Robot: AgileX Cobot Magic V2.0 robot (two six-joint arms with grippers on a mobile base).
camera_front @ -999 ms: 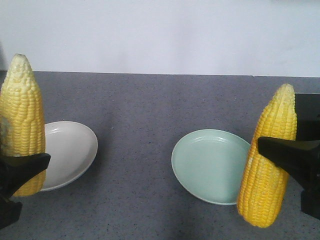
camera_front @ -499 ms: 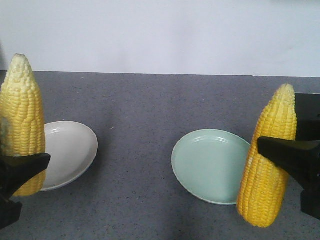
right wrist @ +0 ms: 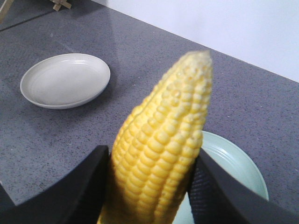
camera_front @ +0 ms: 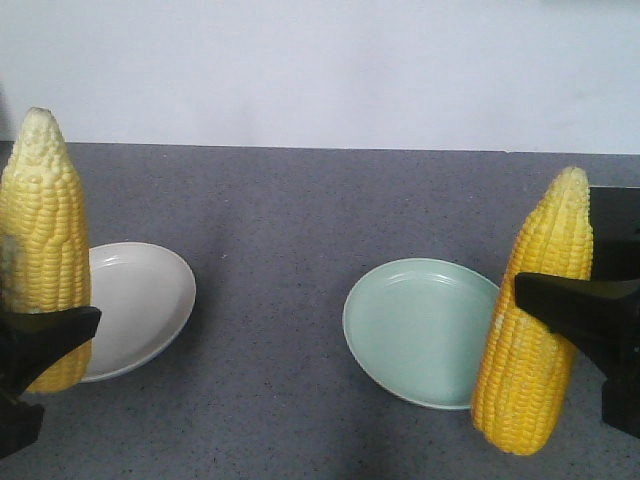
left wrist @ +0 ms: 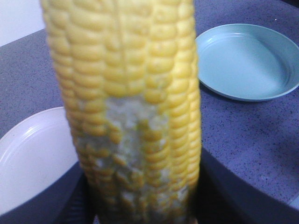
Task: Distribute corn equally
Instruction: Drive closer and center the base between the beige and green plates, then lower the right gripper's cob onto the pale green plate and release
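Two yellow corn cobs are held upright above the grey table, one in each hand. My left gripper (camera_front: 45,335) is shut on the left corn (camera_front: 42,230), whose pale tip points up; a patch of worn grey kernels (left wrist: 133,135) shows close up, with black fingers (left wrist: 233,186) pressed on both sides. My right gripper (camera_front: 560,305) is shut on the right corn (camera_front: 540,310), which leans slightly right at the green plate's right rim. In the right wrist view the black fingers (right wrist: 79,186) clamp this cob (right wrist: 159,144) at its lower half.
A white plate (camera_front: 140,300) lies at the left beside the left cob, and a pale green plate (camera_front: 420,330) lies right of centre; nothing lies on either. A pale wall backs the table's far edge. A wooden object (right wrist: 60,4) shows at the right wrist view's top left.
The right cob has shifted very slightly left and down. The left arm and both plates have not moved.
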